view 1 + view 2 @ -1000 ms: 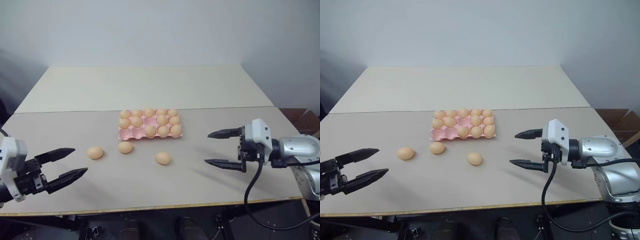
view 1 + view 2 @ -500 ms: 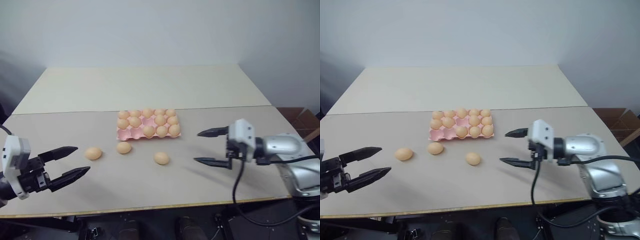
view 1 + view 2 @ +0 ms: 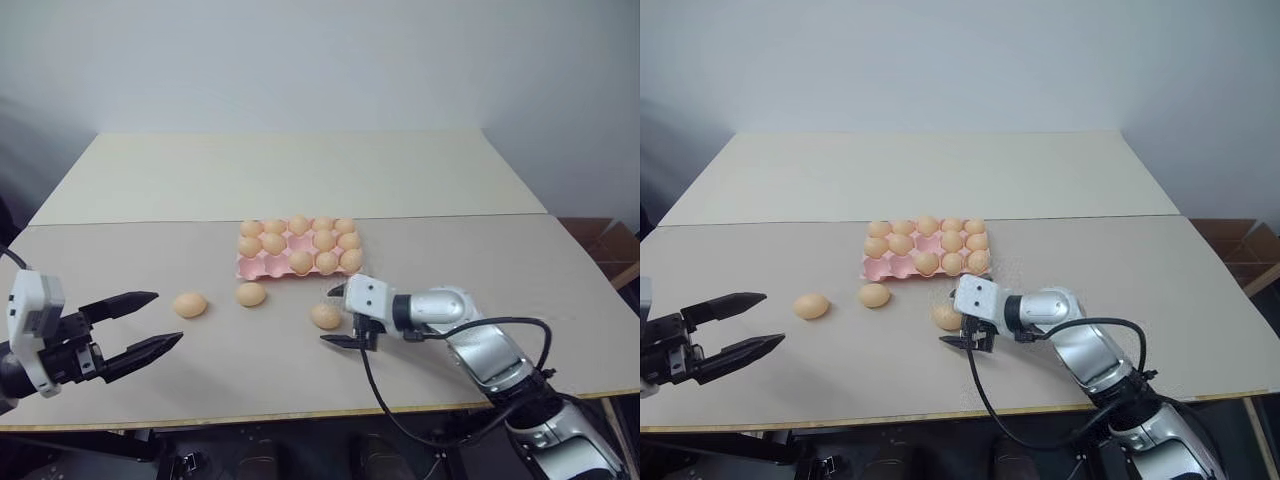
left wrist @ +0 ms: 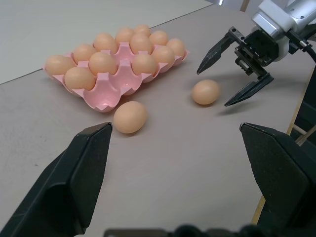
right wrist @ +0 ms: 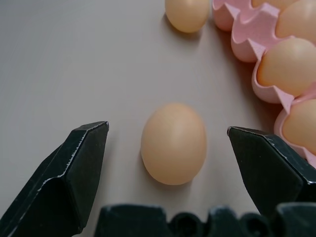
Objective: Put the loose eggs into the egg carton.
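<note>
A: How does the right hand (image 3: 337, 315) stand?

B: Its two black fingers are spread wide, and it holds nothing. It is low over the worktop (image 3: 520, 270), just in front of the egg carton (image 3: 298, 250). One loose egg (image 3: 325, 316) lies between the fingers, but in the right wrist view I see a gap on both sides of this egg, so neither finger touches it.

A: And the left hand (image 3: 145, 322)?

B: Also wide open and empty. It is well apart from the egg carton, off its left end and nearer to the worktop's front edge.

A: Where are the other loose eggs?

B: A second egg (image 3: 251, 294) lies just beside the front left corner of the egg carton, on the worktop. A third egg (image 3: 189, 305) is farther left of that corner, between the carton and the left hand.

A: What about the carton itself?

B: It is pale pink, lies flat on the worktop, and most of its cups carry an egg. Some cups in the front left part look empty.
</note>
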`<state>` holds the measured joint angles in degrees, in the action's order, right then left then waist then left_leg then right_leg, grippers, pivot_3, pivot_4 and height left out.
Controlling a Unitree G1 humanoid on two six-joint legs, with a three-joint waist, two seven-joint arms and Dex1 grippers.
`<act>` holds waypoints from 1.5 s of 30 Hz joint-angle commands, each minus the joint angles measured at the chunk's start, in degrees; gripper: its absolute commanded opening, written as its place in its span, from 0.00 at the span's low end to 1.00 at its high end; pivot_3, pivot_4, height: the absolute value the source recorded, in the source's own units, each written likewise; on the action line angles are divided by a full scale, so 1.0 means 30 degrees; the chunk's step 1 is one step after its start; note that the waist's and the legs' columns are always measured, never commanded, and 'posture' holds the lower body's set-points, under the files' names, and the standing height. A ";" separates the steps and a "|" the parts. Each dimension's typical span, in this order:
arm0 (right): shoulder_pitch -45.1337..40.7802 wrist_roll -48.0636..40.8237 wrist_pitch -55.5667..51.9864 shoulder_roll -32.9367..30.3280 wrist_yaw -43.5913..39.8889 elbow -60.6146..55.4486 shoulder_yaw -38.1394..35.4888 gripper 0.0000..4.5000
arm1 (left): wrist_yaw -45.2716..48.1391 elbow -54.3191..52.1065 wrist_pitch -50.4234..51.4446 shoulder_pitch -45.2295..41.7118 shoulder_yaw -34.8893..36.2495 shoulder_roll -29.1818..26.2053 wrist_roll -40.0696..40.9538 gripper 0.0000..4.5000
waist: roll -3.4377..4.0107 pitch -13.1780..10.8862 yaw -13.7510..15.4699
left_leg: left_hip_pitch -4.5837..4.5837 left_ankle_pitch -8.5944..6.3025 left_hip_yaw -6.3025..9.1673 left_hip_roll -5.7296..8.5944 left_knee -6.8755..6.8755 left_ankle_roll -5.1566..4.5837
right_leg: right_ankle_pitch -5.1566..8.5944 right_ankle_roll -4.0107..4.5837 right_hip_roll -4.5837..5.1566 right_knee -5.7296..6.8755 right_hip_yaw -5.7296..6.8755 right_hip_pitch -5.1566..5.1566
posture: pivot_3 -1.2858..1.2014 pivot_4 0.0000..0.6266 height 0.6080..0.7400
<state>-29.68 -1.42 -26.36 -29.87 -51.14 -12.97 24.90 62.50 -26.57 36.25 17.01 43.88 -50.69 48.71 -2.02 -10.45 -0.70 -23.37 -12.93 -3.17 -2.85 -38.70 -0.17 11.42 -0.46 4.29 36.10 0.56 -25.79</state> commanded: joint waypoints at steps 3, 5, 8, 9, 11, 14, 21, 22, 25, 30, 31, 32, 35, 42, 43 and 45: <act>-0.0381 0.0740 -0.0216 0.0678 0.0332 0.0246 0.0603 0.92 | 0.0021 -0.0323 -0.0395 -0.0191 0.0256 -0.0241 -0.0033 1.00 | -0.0005 0.0003 -0.0017 | 0.0000 0.0000 0.0000 -0.0003 0.0002 0.0000 | -0.0002 -0.0001 -0.0006 0.0003 0.0001 -0.0002 | 0.52 0.24 1.00; -0.0348 0.0781 -0.0228 0.0740 0.0293 0.0311 0.0548 0.78 | 0.0001 -0.0280 -0.0389 -0.0308 0.0187 -0.0265 -0.0050 1.00 | -0.0006 0.0003 -0.0018 | 0.0001 0.0000 0.0000 -0.0002 0.0002 0.0000 | -0.0003 -0.0001 -0.0005 0.0005 -0.0001 -0.0002 | 0.52 0.24 1.00; -0.0312 0.0652 -0.0296 0.0851 0.0338 0.0134 0.0226 0.56 | -0.0008 -0.0269 -0.0386 -0.0373 0.0140 -0.0271 -0.0076 1.00 | -0.0010 0.0006 -0.0019 | 0.0001 0.0000 -0.0001 -0.0002 0.0002 -0.0001 | -0.0002 -0.0001 -0.0005 0.0004 0.0001 -0.0001 | 0.52 0.24 1.00; -0.0336 0.0548 -0.0344 0.0849 0.0278 0.0055 0.0112 0.50 | -0.0033 -0.0281 -0.0364 -0.0405 0.0121 -0.0269 -0.0072 1.00 | -0.0010 0.0006 -0.0019 | 0.0001 0.0000 0.0000 -0.0003 0.0002 0.0000 | -0.0003 -0.0002 -0.0005 0.0004 0.0001 -0.0001 | 0.52 0.24 1.00; -0.0400 0.0217 -0.0399 0.0841 0.0078 -0.0258 -0.0176 0.41 | -0.0056 -0.0286 -0.0340 -0.0450 0.0103 -0.0273 -0.0071 1.00 | -0.0010 0.0006 -0.0018 | 0.0002 0.0000 0.0001 -0.0003 0.0002 0.0000 | -0.0003 -0.0003 -0.0006 0.0006 0.0002 -0.0001 | 0.52 0.24 1.00; -0.0946 -0.0810 -0.0937 0.1133 -0.0211 -0.0976 -0.0978 0.39 | -0.0004 -0.0225 -0.0361 -0.0481 0.0144 -0.0293 -0.0095 1.00 | -0.0010 0.0006 -0.0017 | 0.0000 0.0000 0.0001 -0.0003 0.0002 0.0000 | -0.0003 -0.0003 -0.0006 0.0006 0.0001 -0.0002 | 0.52 0.24 1.00; -0.4563 -0.1030 -0.0458 0.3300 0.1288 0.2065 -0.2239 0.39 | 0.0005 -0.0121 -0.0440 -0.0673 -0.0040 -0.0302 -0.0172 1.00 | -0.0011 0.0007 -0.0133 | 0.0023 0.0000 0.0000 -0.0020 0.0005 0.0000 | -0.0019 -0.0021 -0.0023 0.0028 0.0002 -0.0004 | 0.52 0.24 1.00; -0.5110 -0.0638 -0.0031 0.3681 0.1787 0.2999 -0.2214 0.39 | 0.0009 -0.0091 -0.0467 -0.0702 -0.0075 -0.0298 -0.0187 1.00 | -0.0011 0.0008 -0.0128 | 0.0021 0.0000 -0.0001 -0.0022 0.0006 0.0000 | -0.0025 -0.0015 -0.0027 0.0028 0.0002 -0.0006 | 0.52 0.24 1.00; -0.7047 0.0604 0.1705 0.5271 0.4063 0.7244 -0.2287 0.39 | -0.0031 -0.0029 -0.0539 -0.0827 -0.0183 -0.0286 -0.0229 1.00 | -0.0017 0.0011 -0.0136 | 0.0019 0.0000 -0.0002 -0.0018 0.0011 0.0000 | -0.0053 0.0020 -0.0024 0.0031 0.0000 -0.0009 | 0.52 0.24 1.00; -0.9658 0.1707 0.4440 0.7234 0.6778 1.3511 -0.2612 0.39 | -0.0248 -0.0098 -0.0540 -0.0933 0.0009 -0.0254 -0.0249 1.00 | -0.0022 0.0014 -0.0183 | -0.0051 0.0001 -0.0002 -0.0014 0.0010 0.0000 | -0.0154 0.0044 -0.0023 0.0027 -0.0003 -0.0073 | 0.52 0.24 1.00; -1.0037 0.1739 0.4826 0.7532 0.7069 1.4491 -0.2727 0.39 | -0.0272 -0.0176 -0.0533 -0.0811 0.0163 -0.0214 -0.0243 1.00 | -0.0022 0.0014 -0.0189 | -0.0074 0.0001 -0.0002 -0.0012 0.0011 0.0000 | -0.0160 0.0042 -0.0023 0.0024 -0.0003 -0.0089 | 0.52 0.24 1.00; -1.0321 0.1786 0.5178 0.7751 0.7260 1.5257 -0.2782 0.39 | -0.0296 -0.0254 -0.0526 -0.0687 0.0299 -0.0166 -0.0234 1.00 | -0.0022 0.0014 -0.0201 | -0.0105 0.0001 0.0002 -0.0012 0.0012 -0.0001 | -0.0164 0.0042 -0.0023 0.0024 -0.0003 -0.0107 | 0.52 0.24 1.00; -1.0749 0.1723 0.5734 0.8244 0.7272 1.6480 -0.2924 0.53 | -0.0277 -0.0422 -0.0552 -0.0326 0.0582 -0.0061 -0.0228 1.00 | -0.0021 0.0013 -0.0268 | -0.0135 0.0000 0.0003 -0.0013 0.0022 0.0000 | -0.0168 0.0044 -0.0023 0.0009 -0.0002 -0.0126 | 0.52 0.24 1.00; -1.0618 0.1834 0.5879 0.8185 0.7084 1.6214 -0.3266 0.99 | -0.0410 -0.0526 -0.0556 -0.0171 0.0595 -0.0054 -0.0160 1.00 | -0.0019 0.0012 -0.0489 | -0.0128 0.0002 0.0017 -0.0014 0.0028 0.0001 | -0.0170 0.0042 -0.0022 0.0019 0.0006 -0.0123 | 0.52 0.24 1.00; -1.0433 0.1615 0.5704 0.7937 0.6813 1.5551 -0.3468 0.99 | -0.0401 -0.0538 -0.0541 -0.0152 0.0583 -0.0063 -0.0141 1.00 | -0.0018 0.0011 -0.0512 | -0.0126 0.0002 0.0019 -0.0014 0.0026 0.0002 | -0.0170 0.0042 -0.0023 0.0024 0.0006 -0.0124 | 0.52 0.24 1.00; -0.9703 0.1117 0.5278 0.7159 0.5954 1.3490 -0.3809 0.99 | -0.0383 -0.0575 -0.0520 -0.0117 0.0547 -0.0066 -0.0115 1.00 | -0.0017 0.0011 -0.0502 | -0.0128 0.0003 0.0028 -0.0014 0.0026 0.0003 | -0.0170 0.0041 -0.0024 0.0025 0.0010 -0.0123 | 0.52 0.24 1.00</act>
<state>-59.11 3.67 -10.43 -6.75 -31.42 34.11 16.06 61.36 -26.91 35.38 16.60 43.99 -50.93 47.50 -2.07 -10.42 -2.21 -23.75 -12.92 -3.08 -2.89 -38.62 -0.16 10.91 -0.34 4.22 36.18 0.60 -26.16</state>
